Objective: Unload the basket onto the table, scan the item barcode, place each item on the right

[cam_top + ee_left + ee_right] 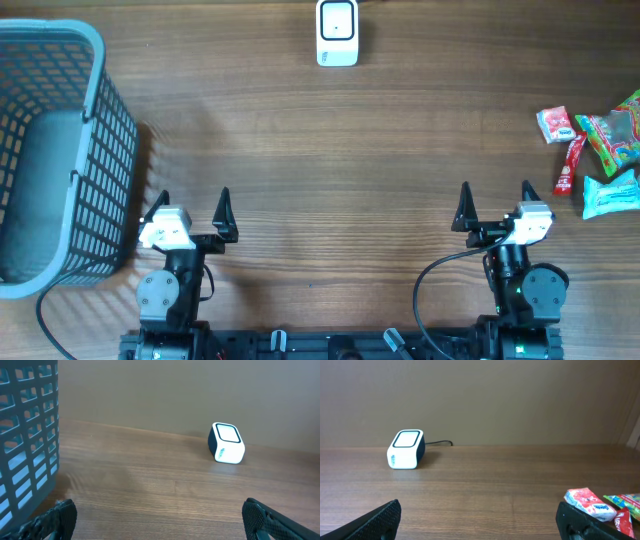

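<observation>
1. the items for scanning are a small heap of snack packets at the right edge of the desk (330, 150): a red packet (555, 124), a green packet (618, 135), a thin red stick packet (568, 168) and a pale blue packet (610, 195). they lie close together, and nothing holds them.
2. the scanner (337, 32), a white box with dark sides, stands at the far middle edge of the desk, well apart from the packets.
3. the right arm (510, 260) is at the near edge, near the packets but not touching them. its jaws are wide apart and empty.
4. the left arm (180, 262) is at the near left. its jaws are also wide apart and empty.
5. a grey-blue basket (100, 80) stands at the left edge, just beside the left arm.
</observation>
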